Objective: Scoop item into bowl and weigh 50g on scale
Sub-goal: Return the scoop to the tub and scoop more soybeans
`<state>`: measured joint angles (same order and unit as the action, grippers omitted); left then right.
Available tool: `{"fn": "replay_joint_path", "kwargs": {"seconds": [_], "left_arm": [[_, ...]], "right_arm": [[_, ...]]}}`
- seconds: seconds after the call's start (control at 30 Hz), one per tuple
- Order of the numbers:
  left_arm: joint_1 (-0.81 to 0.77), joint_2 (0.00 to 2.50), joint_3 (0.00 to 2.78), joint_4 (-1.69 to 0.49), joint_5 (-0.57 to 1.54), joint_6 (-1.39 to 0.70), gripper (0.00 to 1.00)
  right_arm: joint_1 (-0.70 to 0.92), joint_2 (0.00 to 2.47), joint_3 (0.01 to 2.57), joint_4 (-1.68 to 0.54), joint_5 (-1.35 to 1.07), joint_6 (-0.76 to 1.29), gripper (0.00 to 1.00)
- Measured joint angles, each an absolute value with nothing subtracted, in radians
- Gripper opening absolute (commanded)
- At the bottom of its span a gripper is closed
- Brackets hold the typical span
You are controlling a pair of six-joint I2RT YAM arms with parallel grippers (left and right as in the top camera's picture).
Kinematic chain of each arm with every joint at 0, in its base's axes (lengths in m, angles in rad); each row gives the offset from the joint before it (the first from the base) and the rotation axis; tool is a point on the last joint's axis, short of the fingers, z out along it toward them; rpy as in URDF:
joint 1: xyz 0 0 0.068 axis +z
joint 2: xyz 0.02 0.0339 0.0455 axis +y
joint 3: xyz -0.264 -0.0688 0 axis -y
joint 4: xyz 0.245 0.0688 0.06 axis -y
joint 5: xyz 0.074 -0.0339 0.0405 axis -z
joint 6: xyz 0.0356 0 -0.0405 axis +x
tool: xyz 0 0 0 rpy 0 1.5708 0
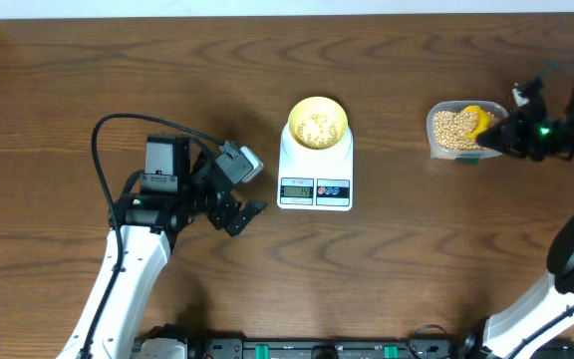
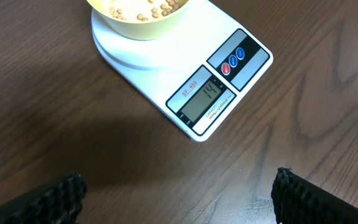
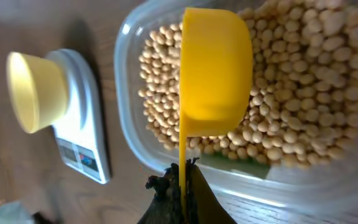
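The pale-yellow bowl (image 1: 316, 122) stands on the white scale (image 1: 315, 184) and holds some beans (image 1: 317, 126); the display (image 2: 202, 101) reads 14. More beans (image 3: 297, 93) fill the clear tub (image 1: 453, 131) at the right. My right gripper (image 3: 182, 177) is shut on the handle of a yellow measuring spoon (image 3: 215, 68), whose cup sits over the beans in the tub. My left gripper (image 2: 178, 198) is open and empty, above the table left of the scale (image 2: 166, 68). The bowl (image 3: 35, 91) and scale (image 3: 82, 130) also show in the right wrist view.
A black cable (image 1: 138, 122) loops above the left arm. The table's far edge (image 1: 287, 16) runs along the top.
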<state>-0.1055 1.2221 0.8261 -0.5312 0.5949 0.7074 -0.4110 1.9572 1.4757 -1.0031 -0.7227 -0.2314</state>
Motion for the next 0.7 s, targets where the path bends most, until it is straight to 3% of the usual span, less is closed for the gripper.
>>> {"fn": "replay_joint_path", "kwargs": {"seconds": [0.7], "left_arm": [[-0.105, 1.222, 0.826, -0.531, 0.595, 0.707, 0.97]], "right_arm": [[-0.491, 1.957, 1.476, -1.038, -1.071, -0.346, 0.01]]}}
